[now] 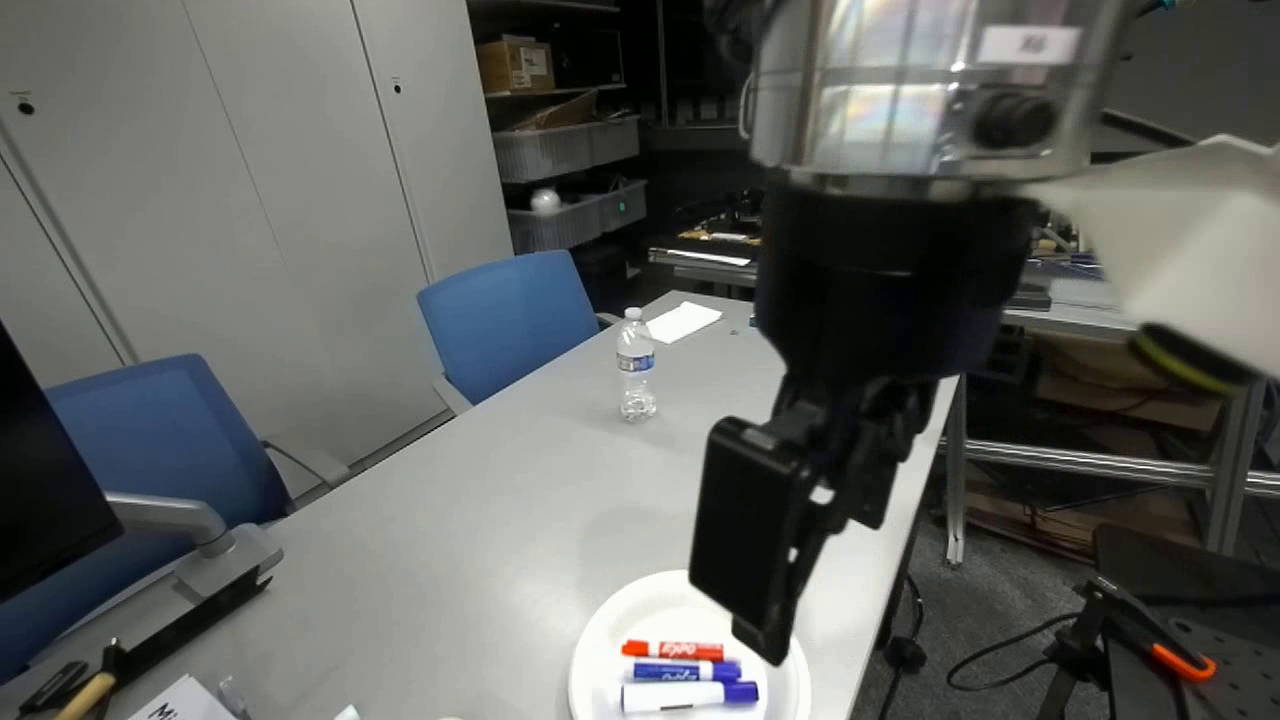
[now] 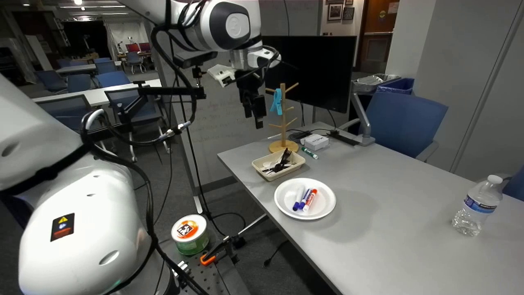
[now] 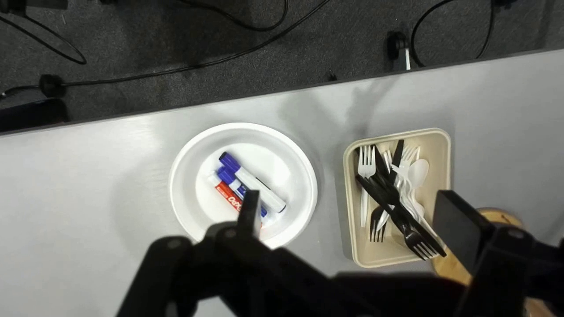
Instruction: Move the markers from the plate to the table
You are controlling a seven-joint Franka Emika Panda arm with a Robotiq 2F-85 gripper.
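Plate (image 2: 324, 203), tray (image 3: 436, 154), bottle (image 2: 477, 208) on table (image 2: 393, 213)

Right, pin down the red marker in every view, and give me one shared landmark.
In an exterior view: red marker near the bottom edge, slightly right of centre.
In an exterior view: red marker below and right of centre.
In the wrist view: red marker left of centre, partly hidden behind the jaws.
Landmark in all three: the white plate it lies on.

Downturned hand (image 3: 351, 216), fingers (image 3: 460, 231) wide apart

Red marker (image 1: 675, 650): "EXPO". Blue marker (image 1: 687, 671): "EXPO". White box (image 1: 185, 702): "Mi", rest cut off. Arm label (image 2: 62, 226): warning triangle.
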